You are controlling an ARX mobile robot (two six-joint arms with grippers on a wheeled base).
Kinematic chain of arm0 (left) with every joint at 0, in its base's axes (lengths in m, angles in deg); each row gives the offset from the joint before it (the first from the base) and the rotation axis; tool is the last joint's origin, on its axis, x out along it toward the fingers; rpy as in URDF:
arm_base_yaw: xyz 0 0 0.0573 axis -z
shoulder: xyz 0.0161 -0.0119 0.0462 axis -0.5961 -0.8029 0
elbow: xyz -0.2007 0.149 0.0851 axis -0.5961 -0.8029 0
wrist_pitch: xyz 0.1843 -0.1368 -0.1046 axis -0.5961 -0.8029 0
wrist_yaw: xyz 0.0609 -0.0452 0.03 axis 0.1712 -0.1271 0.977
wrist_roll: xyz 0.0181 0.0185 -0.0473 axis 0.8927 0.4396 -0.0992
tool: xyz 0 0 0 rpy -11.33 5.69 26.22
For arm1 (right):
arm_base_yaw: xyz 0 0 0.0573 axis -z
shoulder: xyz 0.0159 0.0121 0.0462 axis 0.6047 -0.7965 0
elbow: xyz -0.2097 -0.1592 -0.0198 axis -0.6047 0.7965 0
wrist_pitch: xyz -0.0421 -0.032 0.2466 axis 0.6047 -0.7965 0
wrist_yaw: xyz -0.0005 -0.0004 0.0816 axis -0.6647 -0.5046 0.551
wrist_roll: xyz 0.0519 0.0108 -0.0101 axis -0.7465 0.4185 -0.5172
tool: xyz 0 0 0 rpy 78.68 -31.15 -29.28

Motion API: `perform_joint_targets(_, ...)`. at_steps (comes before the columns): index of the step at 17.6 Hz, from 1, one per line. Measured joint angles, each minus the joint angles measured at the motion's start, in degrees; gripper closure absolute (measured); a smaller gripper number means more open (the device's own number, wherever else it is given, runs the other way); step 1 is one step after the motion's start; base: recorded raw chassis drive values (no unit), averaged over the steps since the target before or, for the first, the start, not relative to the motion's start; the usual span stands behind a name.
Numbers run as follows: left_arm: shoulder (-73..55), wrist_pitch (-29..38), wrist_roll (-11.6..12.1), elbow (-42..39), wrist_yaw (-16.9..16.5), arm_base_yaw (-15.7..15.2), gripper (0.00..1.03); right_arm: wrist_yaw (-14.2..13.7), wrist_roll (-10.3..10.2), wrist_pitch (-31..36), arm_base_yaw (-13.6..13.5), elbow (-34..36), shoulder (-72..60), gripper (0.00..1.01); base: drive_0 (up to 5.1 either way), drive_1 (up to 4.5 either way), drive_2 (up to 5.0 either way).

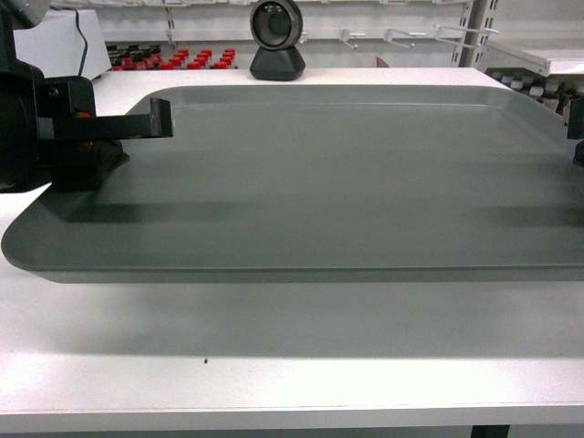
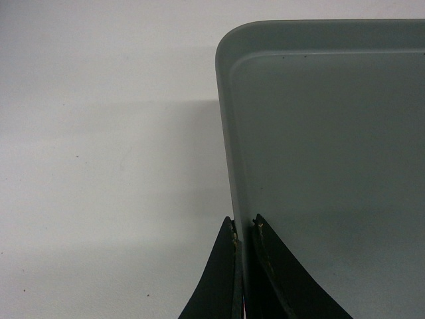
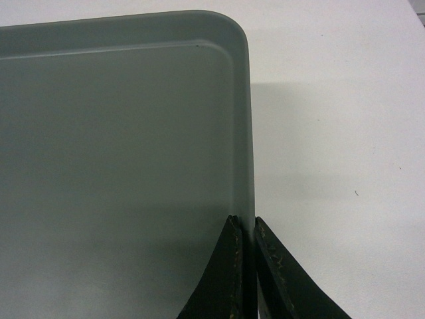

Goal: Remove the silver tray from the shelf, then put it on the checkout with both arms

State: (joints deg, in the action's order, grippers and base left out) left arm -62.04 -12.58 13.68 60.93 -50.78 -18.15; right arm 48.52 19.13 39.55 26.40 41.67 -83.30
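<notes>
The silver tray is flat and dull grey, and it spans nearly the whole head view. It hangs level just above the white checkout and throws a shadow on it. My left gripper is shut on the tray's left rim. The left wrist view shows both fingers of the left gripper pinching that rim of the tray. My right gripper shows only at the frame edge. In the right wrist view the right gripper is shut on the right rim of the tray.
A black round device stands at the checkout's far edge, just behind the tray. Behind it are store shelves with red-capped bottles and a white shelf board at the far right. A white box sits at the far left.
</notes>
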Motion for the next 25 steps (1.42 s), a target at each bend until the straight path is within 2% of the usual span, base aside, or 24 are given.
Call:
perform_joint_targets(6,0.0,0.1,0.0,0.0,0.0,0.0,0.99,0.0,0.0,0.0,0.0,0.0,0.0,0.99,0.0,0.0,0.0)
perform_joint_targets(7,-0.2,1.1,-0.2,0.0,1.9,0.3,0.99,1.6,-0.5,6.8,0.2,1.8,-0.2,0.99,0.0,0.0,0.0)
perform_joint_targets(8,-1.8,7.2,0.2,0.0,10.8,2.5,0.99,4.3,-1.0,14.5,0.7,3.8,-1.0,0.99,0.0,0.0,0.0)
perform_joint_targets(9,-3.3,10.2,2.1,1.1,18.6,3.8,0.99,4.5,-1.1,19.2,0.8,3.7,-2.5,0.99,0.0,0.0,0.0)
perform_joint_targets(10,-4.8,12.1,4.4,2.2,22.7,4.4,0.99,5.4,-1.0,19.8,1.3,2.3,-3.9,0.99,0.0,0.0,0.0)
perform_joint_targets(11,-7.2,12.2,5.9,4.2,24.3,4.4,0.99,5.8,-0.5,18.8,1.5,0.1,-6.0,0.99,0.0,0.0,0.0)
perform_joint_targets(15,-16.3,7.1,5.8,11.4,21.7,1.8,0.99,7.3,0.9,10.7,2.3,-9.4,-15.8,0.99,0.0,0.0,0.0)
perform_joint_targets(17,-18.6,5.3,5.7,15.1,21.6,1.1,0.99,7.3,1.8,7.8,2.3,-14.7,-19.1,0.99,0.0,0.0,0.0)
perform_joint_targets(21,-24.6,0.3,3.9,21.7,18.8,-1.8,0.99,7.3,3.4,0.5,2.6,-24.9,-27.5,0.99,0.0,0.0,0.0)
perform_joint_targets(23,-26.2,-1.4,2.4,22.0,18.5,-1.9,0.99,7.3,3.5,-1.6,3.0,-25.6,-29.9,0.99,0.0,0.0,0.0)
perform_joint_targets(25,-26.3,-1.0,2.2,22.1,18.1,-2.2,0.99,7.3,3.8,-1.7,3.0,-25.9,-30.4,0.99,0.0,0.0,0.0)
